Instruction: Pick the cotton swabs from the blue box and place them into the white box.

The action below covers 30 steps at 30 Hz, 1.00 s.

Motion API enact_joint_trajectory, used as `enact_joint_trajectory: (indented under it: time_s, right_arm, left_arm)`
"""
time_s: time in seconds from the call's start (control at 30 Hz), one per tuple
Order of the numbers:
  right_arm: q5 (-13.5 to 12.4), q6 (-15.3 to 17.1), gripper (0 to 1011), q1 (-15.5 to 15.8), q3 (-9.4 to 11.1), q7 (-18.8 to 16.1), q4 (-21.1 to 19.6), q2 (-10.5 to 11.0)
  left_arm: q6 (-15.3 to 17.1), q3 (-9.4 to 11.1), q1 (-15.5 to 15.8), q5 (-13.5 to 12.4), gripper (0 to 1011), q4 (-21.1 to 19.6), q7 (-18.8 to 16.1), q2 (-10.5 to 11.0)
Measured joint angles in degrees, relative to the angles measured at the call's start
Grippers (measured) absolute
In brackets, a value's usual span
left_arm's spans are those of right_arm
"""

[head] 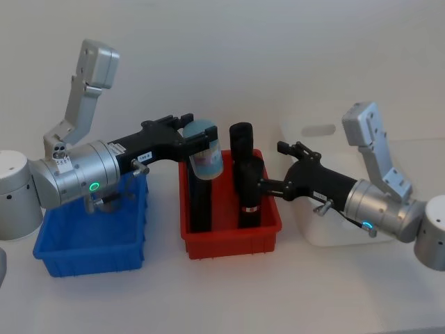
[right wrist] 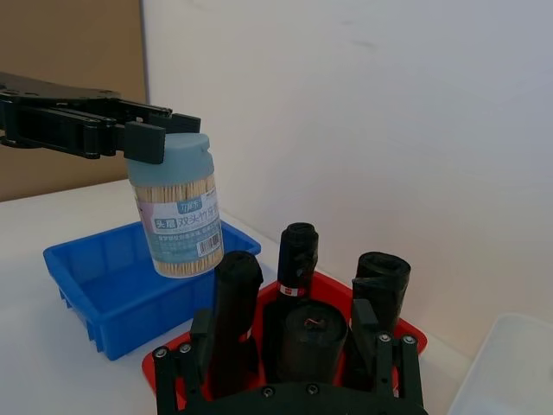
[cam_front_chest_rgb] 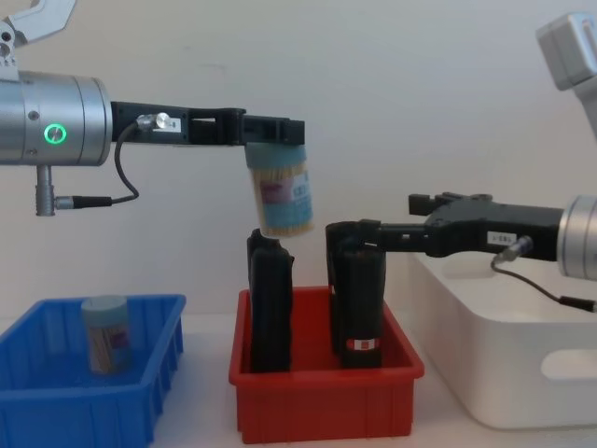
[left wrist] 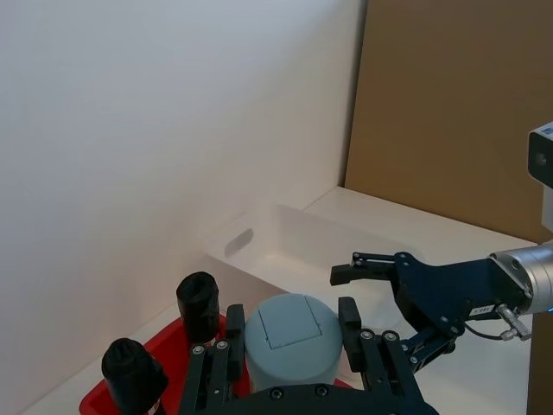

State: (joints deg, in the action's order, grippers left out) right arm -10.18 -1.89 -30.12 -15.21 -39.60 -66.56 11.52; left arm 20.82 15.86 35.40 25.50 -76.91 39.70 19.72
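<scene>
Cotton swabs (cam_front_chest_rgb: 280, 196) held over red bin (cam_front_chest_rgb: 326, 406) by left gripper (cam_front_chest_rgb: 275, 131).
Lid is pinched by left jaws, jar near upright; white box (cam_front_chest_rgb: 522, 373) lies rightward beyond red bin; right gripper (head: 271, 165) jaws are spread nearby.

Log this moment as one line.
left end effector shut on cotton swabs, above red bin | right end effector open, at black cylinders

Only readable thing is the label (right wrist: 177, 226) on the cotton swabs jar (right wrist: 179, 216): white Chinese characters starting 双头, rest too blurry, with a barcode (right wrist: 210, 246) below. The left arm's white sticker (head: 144, 157) is unreadable.
</scene>
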Motion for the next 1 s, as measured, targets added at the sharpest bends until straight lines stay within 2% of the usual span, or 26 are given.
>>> enact_joint_trajectory:
  time_s: [0.43, 1.0]
  right_arm:
    - [1.48, -2.65, 1002, -5.73, -2.09, -4.32, 8.59, -2.81]
    - [0.74, -5.07, 1002, -10.14, -3.89, -9.06, 14.66, -5.10]
  left_arm:
    - [0.00, 0.00, 0.00, 0.00, 658, 0.00, -0.01, 0.00]
    - [0.00, 0.00, 0.00, 0.00, 658, 0.00, -0.01, 0.00]
